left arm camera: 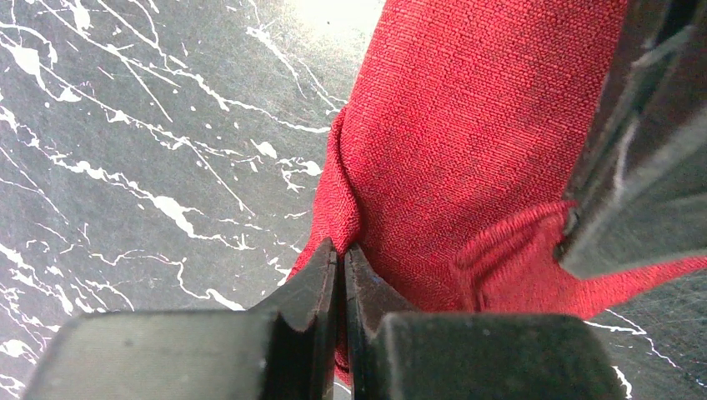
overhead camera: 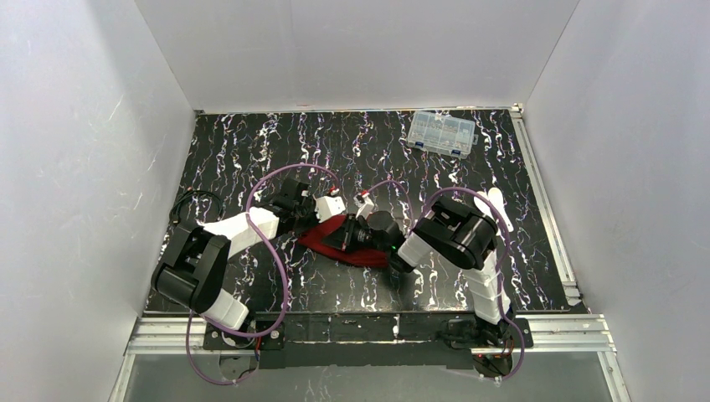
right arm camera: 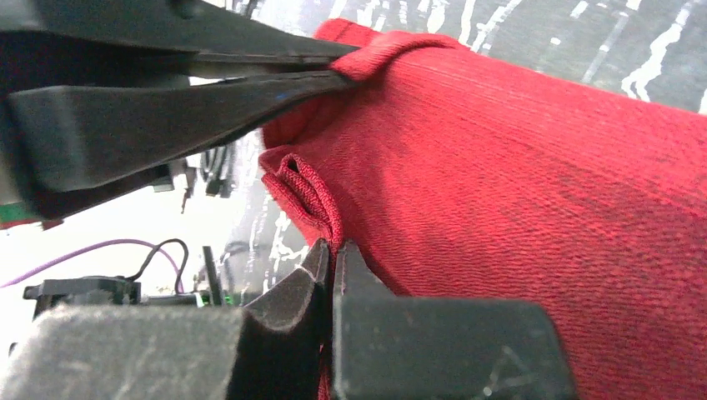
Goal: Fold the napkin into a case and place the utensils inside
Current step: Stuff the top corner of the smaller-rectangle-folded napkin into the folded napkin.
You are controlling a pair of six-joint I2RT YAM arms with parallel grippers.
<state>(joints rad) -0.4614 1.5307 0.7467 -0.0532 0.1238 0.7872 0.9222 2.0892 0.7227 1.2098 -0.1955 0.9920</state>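
We see the left gripper pressed together on the napkin, with a hemmed edge of the red cloth pinched between its tips. The right gripper is likewise clamped on the napkin and bites a rolled hem. From the right wrist, the left gripper's long dark fingers come in at the upper left and nip a raised fold of cloth. The two grippers sit very near each other at the same end of the napkin.

The napkin lies bunched in a narrow, partly folded strip at the middle of the bench, its edges curled, not flat. Left of the cloth we see bare dark marbled surface, and the far half of the bench is mostly open. A clear box sits near the far right corner. The white utensils lie right of the napkin, well apart from it, just behind the right arm's elbow and partly hidden by it. White walls close in three sides, and a metal rail runs along the right and near edges.

The left arm stretches low from the near left toward the centre. The right arm rises from its base, bends at a high elbow and angles back left, down to the cloth.
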